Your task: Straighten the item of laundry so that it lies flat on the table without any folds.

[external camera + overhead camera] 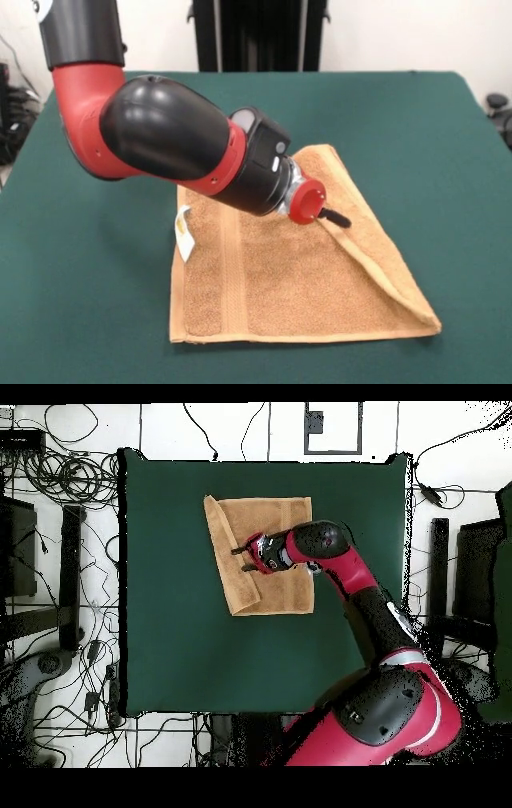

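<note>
Nearest the camera in the front view is the towel's (280,280) hemmed front edge, running straight across the green tabletop (88,320) from its left corner to a pointed right corner. Going left to right: a small white label (185,232) sticks out at the left edge, then a smoother woven band (233,272) runs front to back, then open terry, and last a diagonal fold (376,264) along the right side, where one corner is doubled over onto the rest. That fold's long axis runs from the far corner down to the near right point.

The claw (336,217) hangs at the end of the tilted red and black arm (176,132), low over the upper stretch of that diagonal flap, so the folded layer lies directly below it and onward to its right and toward the camera. Only a dark tip shows past the red flange; the claw is spread, but I cannot tell whether it touches the cloth.

Judged from this, the flap must be carried outward across the fold line, to the picture's right. Bare tabletop lies wide on that side and in front, with the table edges well apart from the towel in the overhead view, where it sits toward the side away from the robot's base.
</note>
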Tool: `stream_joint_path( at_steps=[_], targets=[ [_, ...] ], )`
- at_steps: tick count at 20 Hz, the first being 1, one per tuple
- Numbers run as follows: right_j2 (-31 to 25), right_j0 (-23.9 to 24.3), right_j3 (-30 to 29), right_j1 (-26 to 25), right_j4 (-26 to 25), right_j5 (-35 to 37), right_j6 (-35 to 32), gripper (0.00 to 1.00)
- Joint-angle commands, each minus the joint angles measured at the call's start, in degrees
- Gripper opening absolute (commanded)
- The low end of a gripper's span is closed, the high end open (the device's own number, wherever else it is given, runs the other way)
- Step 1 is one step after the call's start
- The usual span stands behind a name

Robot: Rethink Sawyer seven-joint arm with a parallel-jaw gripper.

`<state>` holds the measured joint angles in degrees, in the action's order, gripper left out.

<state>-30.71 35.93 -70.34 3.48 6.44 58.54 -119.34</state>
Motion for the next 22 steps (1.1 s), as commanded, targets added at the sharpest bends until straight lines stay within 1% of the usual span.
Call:
stream_joint_path(
  at_steps=[1, 4, 10, 22],
  targets=[
    [-7.84, -0.85, -12.11, -2.13, 2.58, -12.67, -0.32, 1.0],
    [-9.16, -0.23, -13.87, -3.55, 2.15, -17.51, -0.91, 1.0],
    [-10.51, 0.51, -15.63, -4.69, 1.54, -21.36, -1.57, 1.0],
    [-11.82, 0.79, -16.11, -5.8, 1.89, -21.15, -1.59, 1.0]
  ],
)
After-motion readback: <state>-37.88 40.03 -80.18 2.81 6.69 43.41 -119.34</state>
